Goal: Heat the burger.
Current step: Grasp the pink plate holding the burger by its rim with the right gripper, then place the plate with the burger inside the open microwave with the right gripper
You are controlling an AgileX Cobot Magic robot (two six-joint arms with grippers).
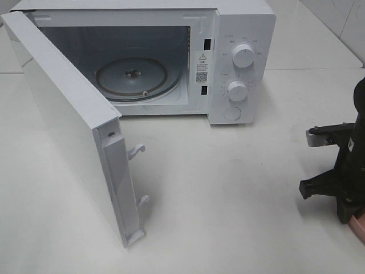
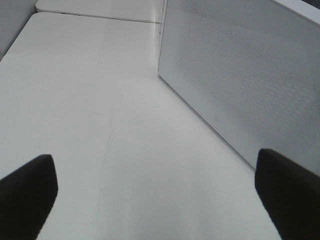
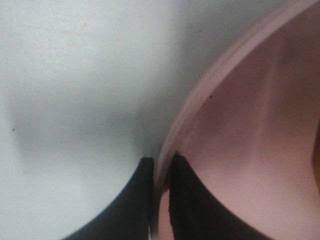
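Right gripper [image 3: 162,161] pinches the rim of the pink plate [image 3: 240,125], burger not clearly in view but likely riding it, so you're at pickup: lift level, then carry to the turntable [image 1: 137,77] inside the open microwave [image 1: 242,34].

The table [image 1: 228,200] is white and smooth, with some faint scratches on its surface. A thin seam [image 1: 319,69] crosses it on the far right side, at the level of the microwave. The white microwave [image 1: 242,34] stands directly on the table, at the far middle. Its door [image 1: 63,125] is open and reaches to the left and near side, above the table top. At the right near edge a pink plate [image 1: 357,226] is on the table; only a small part of it shows there. The wide middle area carries only the shadow of the door.
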